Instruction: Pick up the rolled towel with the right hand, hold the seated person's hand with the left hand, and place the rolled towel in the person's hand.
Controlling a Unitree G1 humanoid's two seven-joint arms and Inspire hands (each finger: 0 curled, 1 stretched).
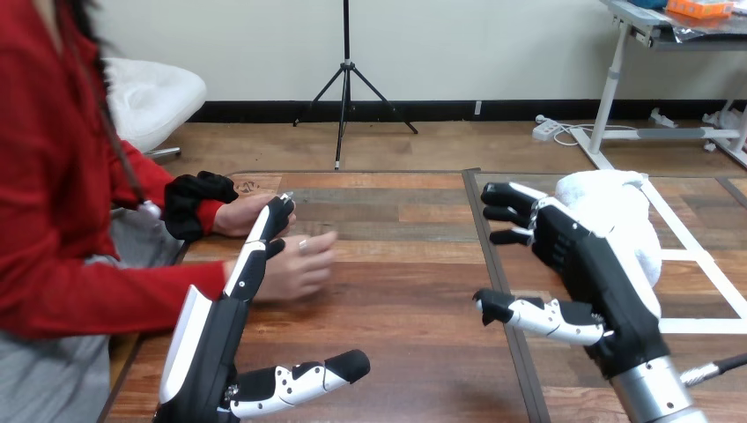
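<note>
Head view: our right hand (588,260), fingers spread, faces away from the towel (621,207) to grasp; left hand (211,339), fingers straight, lies along the person's nearer hand (304,264).

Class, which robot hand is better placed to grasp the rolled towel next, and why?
Right. The right hand is open next to the rolled towel at the view's right; the left hand lies far off, by the person's hands.
</note>
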